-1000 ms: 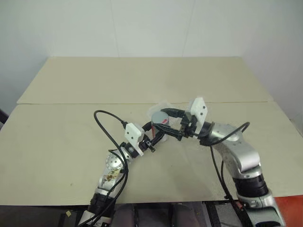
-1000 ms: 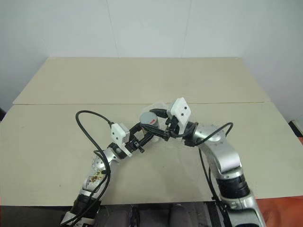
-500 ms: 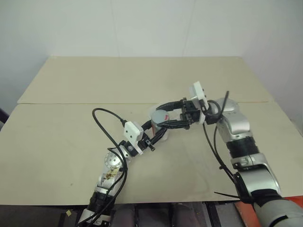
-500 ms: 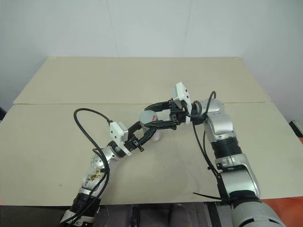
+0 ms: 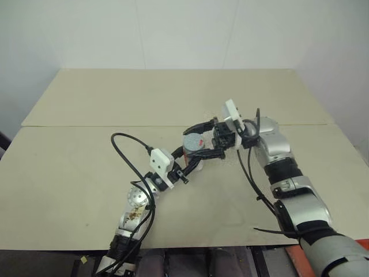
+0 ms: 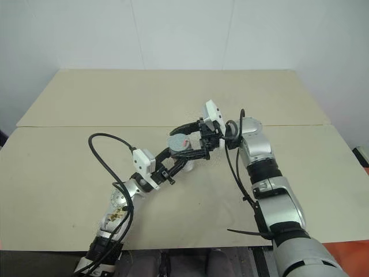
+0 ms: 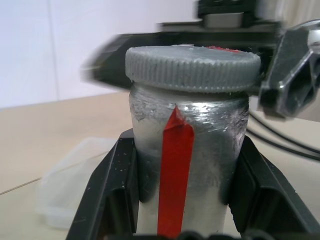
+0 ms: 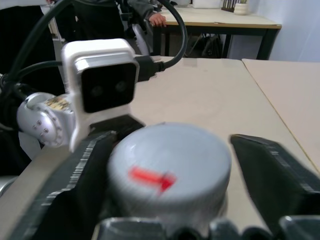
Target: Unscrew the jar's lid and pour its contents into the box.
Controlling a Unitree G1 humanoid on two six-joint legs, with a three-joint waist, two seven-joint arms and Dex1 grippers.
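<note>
While the left gripper [image 5: 189, 161] stays clamped on the jar [image 7: 186, 150], holding it clear of the tabletop [image 5: 69, 167] over its middle, the right arm still comes in from the near right. The right gripper [image 5: 199, 141] now points across toward the left and stands released, its two black fingers [image 8: 272, 172] spread wide to either side of the lid [image 5: 194, 141] without gripping it. A second ago those fingers were narrower.

Judgement: the right hand is re-setting for a fresh bite on the lid, so unscrewing is under way but not finished. The lid sits fully seated on the jar, red mark uppermost.

The jar's long axis runs close to upright, tilted slightly, lid end up; its red stripe runs lengthwise down the silvery body, facing the left wrist.

Beyond the jar, just past it toward the far edge, the clear box [image 7: 75, 180] lies flat on the tabletop, apparently empty. Pouring has not begun.
</note>
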